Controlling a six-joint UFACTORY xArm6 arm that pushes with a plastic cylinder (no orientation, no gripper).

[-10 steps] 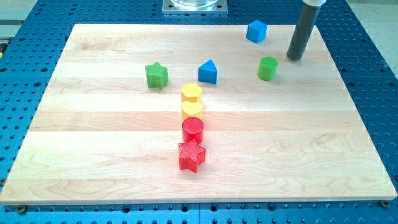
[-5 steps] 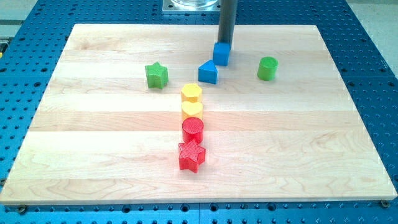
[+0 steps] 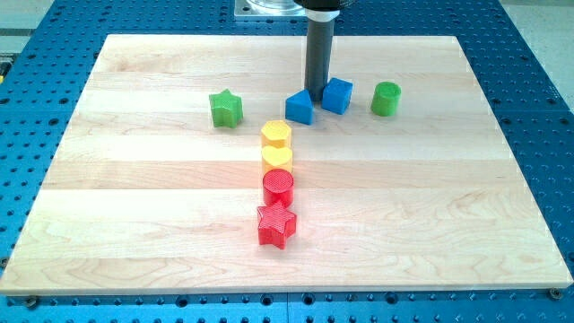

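Only one camera view is provided, so no overlap with another view can be described. The scene is seen from above and in front, angled downward across a wooden board (image 3: pixel 134 224) laid on a blue perforated desk (image 3: pixel 538 108). The whole board is framed at moderate distance, its far edge narrowed toward the view's top. A metal base plate (image 3: pixel 269 9) is cropped at the top edge. The mounting place cannot be told.
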